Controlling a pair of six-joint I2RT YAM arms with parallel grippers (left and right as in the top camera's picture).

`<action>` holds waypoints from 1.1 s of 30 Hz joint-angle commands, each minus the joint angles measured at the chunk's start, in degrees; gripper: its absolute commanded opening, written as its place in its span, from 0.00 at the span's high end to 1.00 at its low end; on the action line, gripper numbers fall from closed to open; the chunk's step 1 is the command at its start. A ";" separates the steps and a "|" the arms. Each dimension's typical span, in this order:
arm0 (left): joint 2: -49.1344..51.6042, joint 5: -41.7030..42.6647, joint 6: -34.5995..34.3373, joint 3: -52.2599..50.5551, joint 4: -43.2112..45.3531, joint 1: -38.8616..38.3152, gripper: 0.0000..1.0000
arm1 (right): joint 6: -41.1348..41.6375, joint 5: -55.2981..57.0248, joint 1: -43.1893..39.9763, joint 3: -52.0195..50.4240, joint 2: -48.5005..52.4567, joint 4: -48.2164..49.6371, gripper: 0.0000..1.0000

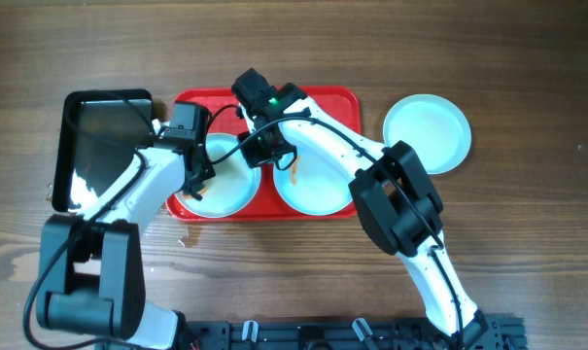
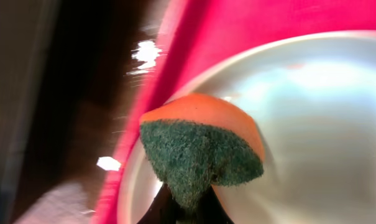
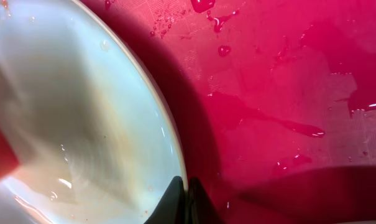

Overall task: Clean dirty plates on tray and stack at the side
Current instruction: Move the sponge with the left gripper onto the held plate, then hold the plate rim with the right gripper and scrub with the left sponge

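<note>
About a third done, by the look of it: one finished plate point(image 1: 427, 133) already off the red tray point(image 1: 337, 97), lying alone and clean-looking on bare wood to the right. A first piece for the stack, with nothing on it yet. Two more on the tray, side by side along its near half.

Scrubbing under way on the left plate point(image 1: 225, 190). There, the left gripper point(image 1: 194, 183) clamped tight on an orange sponge point(image 2: 200, 149) with a green scouring face, held at the plate's left part just inside the rim. Touching or a hair above it: impossible to tell. At the same plate's right rim, the right gripper point(image 1: 267, 151), fingers pressed together. Pinching the rim or only resting against it: cannot tell.

Beside it, the right plate point(image 1: 318, 190), untouched, with a brown smear point(image 1: 294, 175) near its left edge.

Left to do, as a judgement: finishing this scrub, cleaning the right plate, then moving both onto the one at the side.

Surface: brown wood-grain table point(image 1: 527, 253), red tray at its centre, tray floor wet with puddles and droplets point(image 3: 299, 130). Just left of it, a smaller black tray point(image 1: 104, 136). Nothing of the room beyond the tabletop in view.
</note>
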 commanded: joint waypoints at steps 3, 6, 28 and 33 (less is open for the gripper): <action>-0.17 17.20 -0.57 1.29 5.35 -0.02 0.96 | -0.55 1.60 -0.26 -0.26 1.11 -0.22 0.96; 2.71 21.29 -0.59 1.27 7.10 -0.02 0.96 | -0.57 1.60 -0.26 -0.26 1.11 -0.42 0.96; 7.54 -14.12 -2.97 2.54 2.19 0.04 0.96 | 2.36 5.99 -0.26 -0.26 1.11 -0.66 0.96; 2.62 -14.84 -3.63 7.91 -5.38 -0.02 0.96 | 2.84 6.01 -0.26 -0.26 1.11 -0.66 0.96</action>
